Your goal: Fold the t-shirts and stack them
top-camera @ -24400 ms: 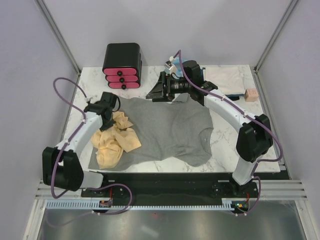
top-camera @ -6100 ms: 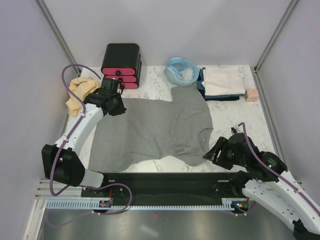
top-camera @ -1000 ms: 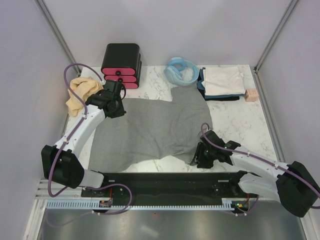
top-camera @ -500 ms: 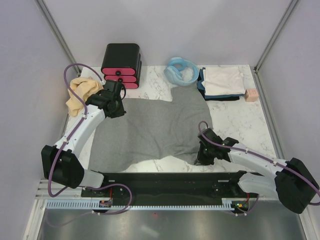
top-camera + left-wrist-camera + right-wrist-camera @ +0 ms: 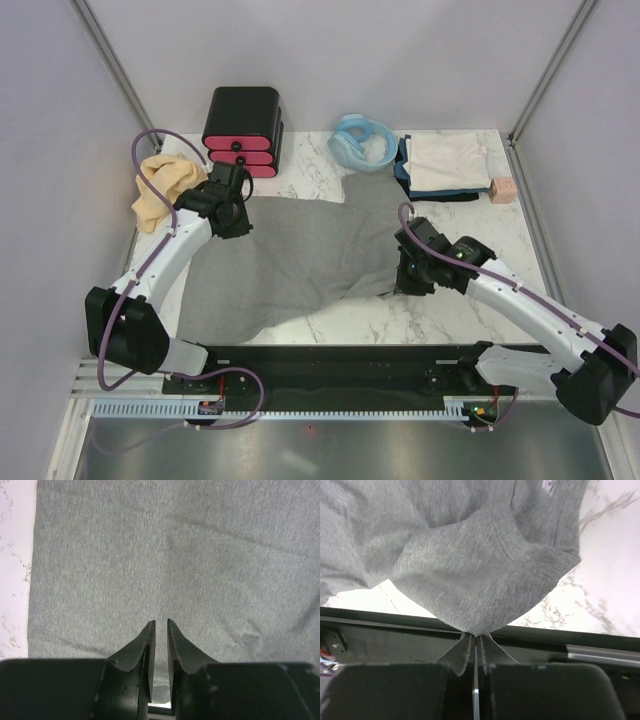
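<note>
Marble table (image 5: 480, 300), top view: R arm bent low, right gripper (image 5: 408, 272) clenched on grey t-shirt (image 5: 300, 250) edge, raised off mid-table; left gripper (image 5: 236, 212) raised over shirt's far-left corner. L wrist: jaws nearly together, grip unclear. R wrist: cloth bunched, pinched at tips.

No words, numbers or signs are showing that can be read, not on the grey shirt (image 5: 300, 250), the black box with pink drawers (image 5: 243, 130) or the small pink block (image 5: 502, 190).
</note>
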You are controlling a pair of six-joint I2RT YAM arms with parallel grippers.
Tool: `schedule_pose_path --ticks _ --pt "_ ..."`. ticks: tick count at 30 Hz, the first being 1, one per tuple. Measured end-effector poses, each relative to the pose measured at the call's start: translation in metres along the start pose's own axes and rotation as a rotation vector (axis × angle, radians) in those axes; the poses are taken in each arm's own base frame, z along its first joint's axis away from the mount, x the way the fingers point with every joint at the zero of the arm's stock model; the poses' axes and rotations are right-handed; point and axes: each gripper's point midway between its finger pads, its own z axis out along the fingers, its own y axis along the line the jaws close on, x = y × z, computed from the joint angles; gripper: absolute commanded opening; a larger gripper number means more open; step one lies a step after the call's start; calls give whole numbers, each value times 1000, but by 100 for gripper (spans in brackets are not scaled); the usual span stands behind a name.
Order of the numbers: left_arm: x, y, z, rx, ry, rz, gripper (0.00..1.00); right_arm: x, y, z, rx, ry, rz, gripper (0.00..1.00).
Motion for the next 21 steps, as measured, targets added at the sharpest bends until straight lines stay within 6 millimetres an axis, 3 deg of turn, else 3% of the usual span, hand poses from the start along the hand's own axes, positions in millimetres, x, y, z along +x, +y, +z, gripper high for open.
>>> schedule_pose_path --ticks 5,9,11,12,17,21 --pt "4 1 2 -4 9 2 22 -32 13 -18 47 -45 -70 0" --pt "8 2 4 -6 19 5 22 -59 28 -21 58 -85 -113 0" --pt "9 3 5 -8 22 6 22 -72 32 -15 77 -95 -134 0" --pt "10 3 5 -9 25 7 22 -84 33 -2 103 -95 -153 0" --pt "12 4 6 -11 29 7 22 -103 27 17 137 -87 -159 0" --pt "14 5 5 -12 29 7 22 -140 39 27 132 -127 -170 0"
